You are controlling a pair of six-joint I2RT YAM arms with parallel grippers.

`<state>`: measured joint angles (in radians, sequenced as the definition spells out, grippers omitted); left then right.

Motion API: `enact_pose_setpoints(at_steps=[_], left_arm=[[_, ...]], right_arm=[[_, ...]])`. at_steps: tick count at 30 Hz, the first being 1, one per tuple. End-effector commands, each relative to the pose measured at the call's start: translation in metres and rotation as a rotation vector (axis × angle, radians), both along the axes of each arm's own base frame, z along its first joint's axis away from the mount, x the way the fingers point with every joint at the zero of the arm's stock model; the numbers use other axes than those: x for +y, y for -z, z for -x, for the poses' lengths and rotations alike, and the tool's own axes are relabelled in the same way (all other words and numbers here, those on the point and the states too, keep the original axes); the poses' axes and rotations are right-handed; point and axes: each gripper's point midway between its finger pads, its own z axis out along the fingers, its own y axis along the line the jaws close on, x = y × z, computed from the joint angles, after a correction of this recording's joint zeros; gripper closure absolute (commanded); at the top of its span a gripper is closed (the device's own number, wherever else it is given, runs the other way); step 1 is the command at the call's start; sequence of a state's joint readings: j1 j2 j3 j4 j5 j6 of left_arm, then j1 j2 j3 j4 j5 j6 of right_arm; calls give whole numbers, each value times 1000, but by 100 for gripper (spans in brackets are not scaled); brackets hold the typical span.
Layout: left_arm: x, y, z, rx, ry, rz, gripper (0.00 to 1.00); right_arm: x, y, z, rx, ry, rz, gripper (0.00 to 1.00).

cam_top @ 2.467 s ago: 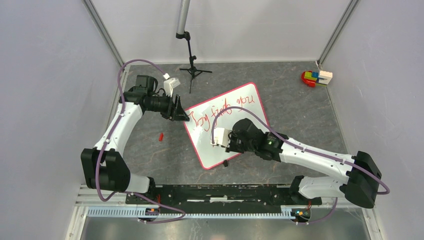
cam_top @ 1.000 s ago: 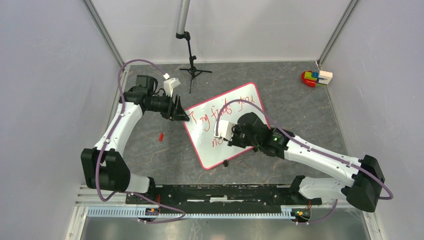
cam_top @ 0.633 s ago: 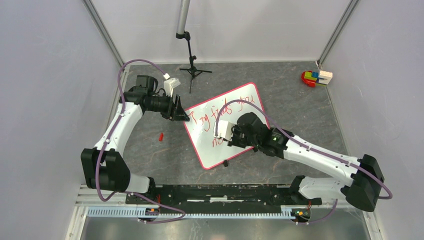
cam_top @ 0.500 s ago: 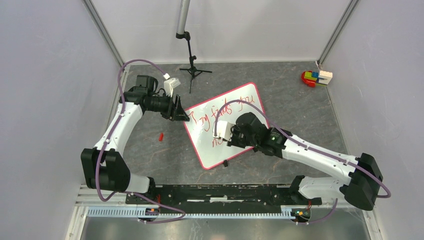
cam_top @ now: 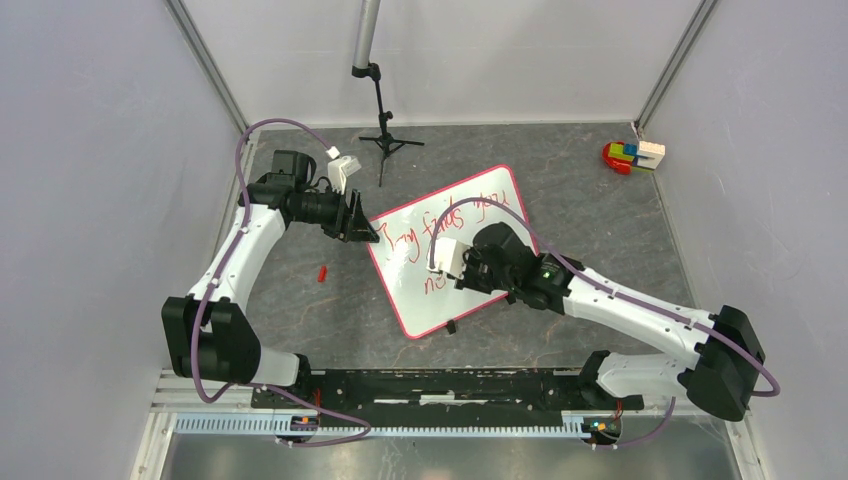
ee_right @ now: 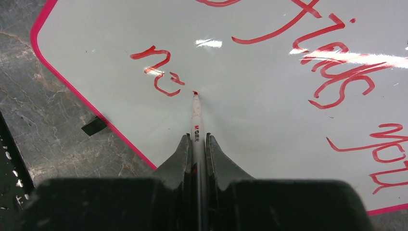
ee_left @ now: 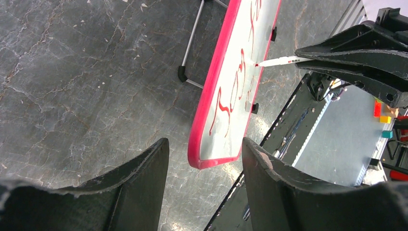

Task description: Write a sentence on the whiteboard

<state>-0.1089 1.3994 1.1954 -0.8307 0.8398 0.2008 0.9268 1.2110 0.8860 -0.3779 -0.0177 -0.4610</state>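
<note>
From the top view my right arm covers part of the sentence (cam_top: 445, 218), and I can read only some of its words. The right wrist camera cuts the whiteboard (ee_right: 269, 130) off at top and right. The right gripper (ee_right: 196, 138) is clamped on a marker (ee_right: 196, 113). Its red tip is at the board just beside the second line's short strokes, and I cannot tell if it touches. The board lies skewed at the middle of the table (cam_top: 600, 220). The left gripper (ee_left: 204, 144) has its fingers apart and empty, just off the board's left corner.
</note>
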Motion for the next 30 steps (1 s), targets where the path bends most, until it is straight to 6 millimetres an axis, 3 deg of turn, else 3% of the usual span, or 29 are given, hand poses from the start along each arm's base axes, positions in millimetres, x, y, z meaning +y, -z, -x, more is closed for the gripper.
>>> enact_pose_setpoints(at_steps=[1, 14, 30], left_arm=[[-2, -10, -2, -55, 8, 9, 36], [-2, -10, -1, -56, 10, 10, 36], [-2, -9, -2, -54, 9, 8, 36]], right_arm=[[-3, 3, -2, -12, 8, 8, 100], [-17, 18, 8, 13, -2, 48, 100], [-11, -16, -20, -50, 54, -6, 100]])
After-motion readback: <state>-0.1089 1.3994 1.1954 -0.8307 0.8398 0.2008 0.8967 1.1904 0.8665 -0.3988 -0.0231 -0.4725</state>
